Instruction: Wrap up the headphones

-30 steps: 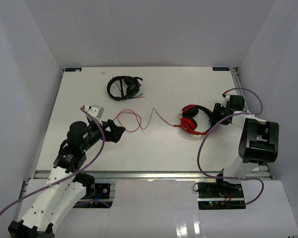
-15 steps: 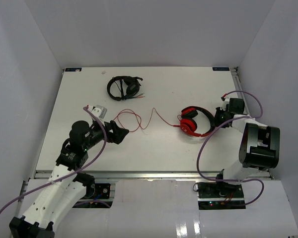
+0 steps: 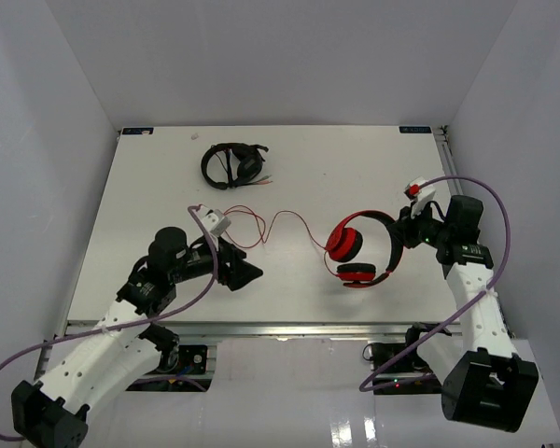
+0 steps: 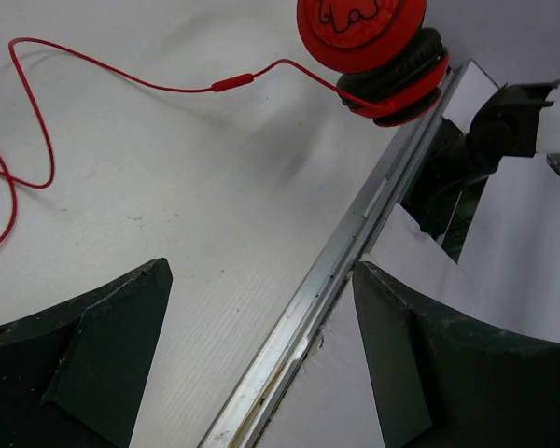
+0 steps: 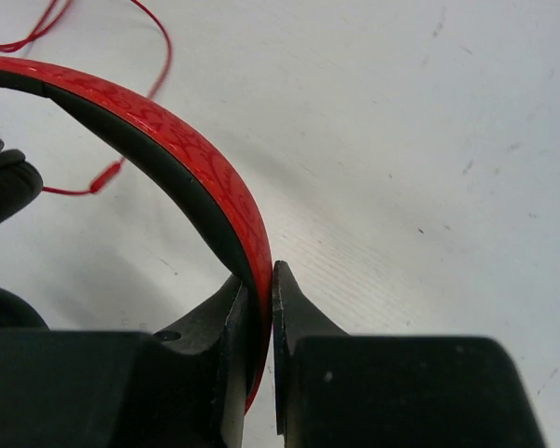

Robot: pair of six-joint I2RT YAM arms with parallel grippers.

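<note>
Between the right fingers sits the headband, pinched edge-on, so the headphones reach out from them toward the left arm, cups outermost. From the cups the cable trails sideways across the surface, its loose loops lying just ahead of the left fingers, which are spread and empty. That arm looks the nearer one to gather the slack.

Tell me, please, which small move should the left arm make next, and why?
Probably the left gripper, open and empty over the near edge of the table, should reach to the loose cable and close on it. The right gripper clamps the headband, so the headphones are held for wrapping.
</note>
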